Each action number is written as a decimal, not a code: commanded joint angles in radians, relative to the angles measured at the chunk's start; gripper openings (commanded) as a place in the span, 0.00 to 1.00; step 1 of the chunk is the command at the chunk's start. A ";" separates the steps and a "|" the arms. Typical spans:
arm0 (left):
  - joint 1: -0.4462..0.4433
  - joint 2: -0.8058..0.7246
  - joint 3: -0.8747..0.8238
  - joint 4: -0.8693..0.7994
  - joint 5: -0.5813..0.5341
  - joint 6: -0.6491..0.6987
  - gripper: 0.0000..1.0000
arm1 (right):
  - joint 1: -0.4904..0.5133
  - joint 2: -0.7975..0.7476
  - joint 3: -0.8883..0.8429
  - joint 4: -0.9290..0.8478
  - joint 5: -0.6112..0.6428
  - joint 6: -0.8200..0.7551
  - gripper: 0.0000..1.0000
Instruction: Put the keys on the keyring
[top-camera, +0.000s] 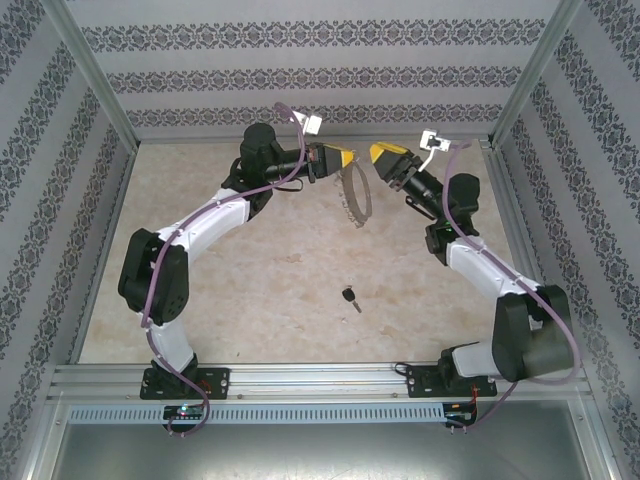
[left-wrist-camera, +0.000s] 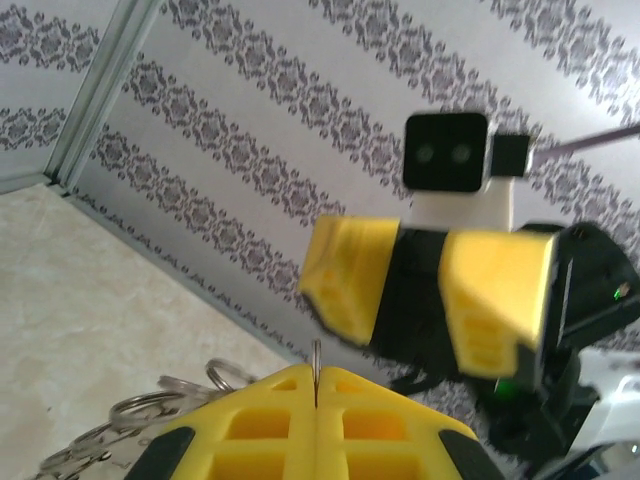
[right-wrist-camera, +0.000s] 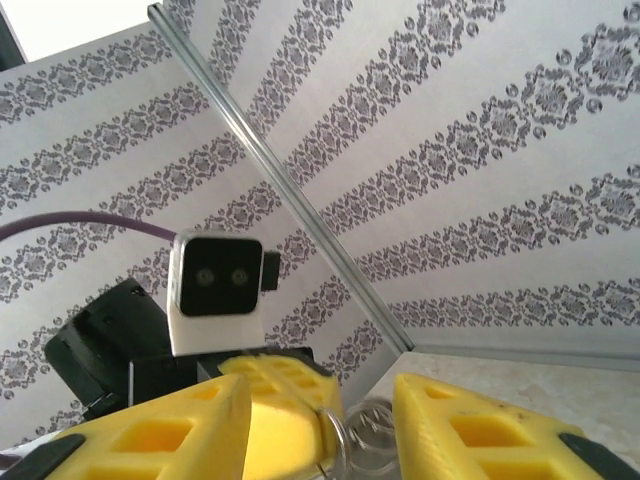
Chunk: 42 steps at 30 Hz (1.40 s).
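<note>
My jaws are yellow, black behind. The keyring (top-camera: 351, 205) is silvery; the key (top-camera: 350, 297) black-headed, silver-bladed. Bench (top-camera: 250, 290) — mottled beige. Walls (top-camera: 300, 60) — pale grey, striped with dark floral bands.

Your key (top-camera: 350, 298) lies flat on the table (top-camera: 250, 290), toward the near side and on its own: a small black plastic head with a short silver blade pointing to the near right. The keyring (top-camera: 357, 200) is at the far middle, well apart from the key. It is a dangling string of many small silvery rings, like a loose coil. It hangs from the left gripper (top-camera: 345, 158), whose fingers are pressed together on the wire. From the left wrist you can see that wire poking up between them, with small loops dangling at lower left.
</note>
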 joint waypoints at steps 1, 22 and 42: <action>-0.007 -0.070 0.058 -0.149 0.062 0.197 0.00 | -0.001 -0.041 -0.010 -0.002 -0.092 0.042 0.45; -0.007 -0.106 0.102 -0.258 0.163 0.283 0.00 | 0.034 -0.002 0.000 0.009 -0.260 0.058 0.39; -0.005 -0.139 0.042 -0.192 0.003 0.203 0.51 | 0.023 -0.003 -0.026 0.028 -0.220 0.024 0.00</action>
